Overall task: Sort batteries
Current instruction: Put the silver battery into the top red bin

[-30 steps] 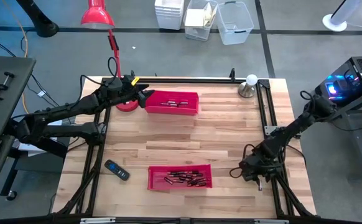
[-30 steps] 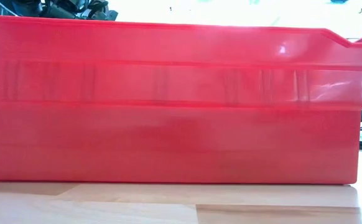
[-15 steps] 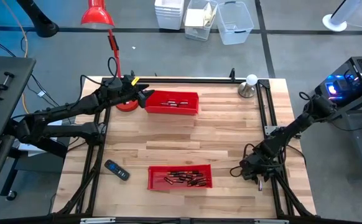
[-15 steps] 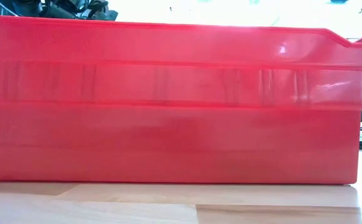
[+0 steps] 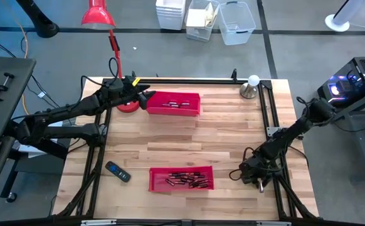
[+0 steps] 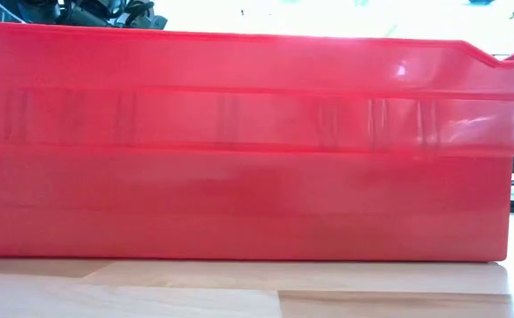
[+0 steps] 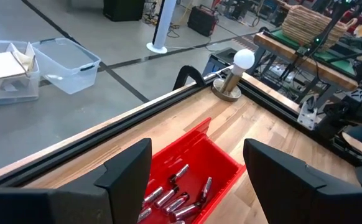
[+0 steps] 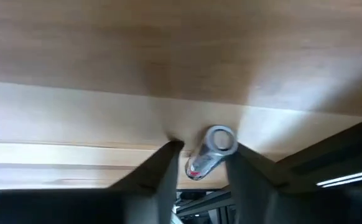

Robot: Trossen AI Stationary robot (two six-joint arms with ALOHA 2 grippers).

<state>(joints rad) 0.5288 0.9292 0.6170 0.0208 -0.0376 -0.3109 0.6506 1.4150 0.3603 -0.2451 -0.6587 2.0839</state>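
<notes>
Two red trays hold batteries: the far tray [image 5: 174, 103] [image 7: 190, 177] with silvery batteries [image 7: 171, 196], and the near tray [image 5: 181, 178] with dark batteries [image 5: 185, 181]. The near tray's wall [image 6: 239, 150] fills the low view. My left gripper [image 5: 146, 97] [image 7: 196, 162] hovers open above the far tray's left end. My right gripper [image 5: 258, 179] [image 8: 203, 155] points down at the table's near right corner. One silvery battery [image 8: 207, 152] with a red mark lies on the wood between its fingers. My right gripper has the battery's round sides [image 8: 221, 146] between its two fingers, one on each side. The fingers slant down from above and run along the battery. The battery lies on the table top, one flat end facing the camera.
A black handset [image 5: 117, 171] lies near the left front. A red lamp's base [image 5: 127, 105] stands by the far tray. A white-topped knob [image 5: 251, 86] sits at the far right corner. Black frame rails [image 5: 271, 125] edge the table close to my right gripper.
My right arm has sunk a little toward the table at the near right corner. My left arm and both trays have kept still.
</notes>
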